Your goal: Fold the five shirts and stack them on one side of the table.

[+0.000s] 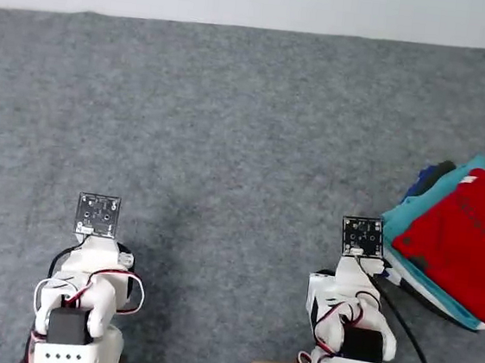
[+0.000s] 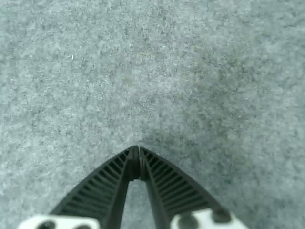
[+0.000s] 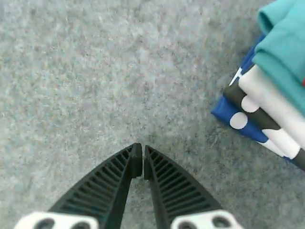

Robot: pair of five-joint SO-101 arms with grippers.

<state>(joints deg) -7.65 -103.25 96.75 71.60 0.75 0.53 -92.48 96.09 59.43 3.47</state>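
Shirts lie folded and piled at the right edge of the grey worktop, with a red shirt on top and teal beneath it. Left pincer is closed tip to tip, holding nothing, above the worktop. Right pincer is likewise closed on nothing, near the shirts.

Bright, even light falls over the table (shadows soft, faint).
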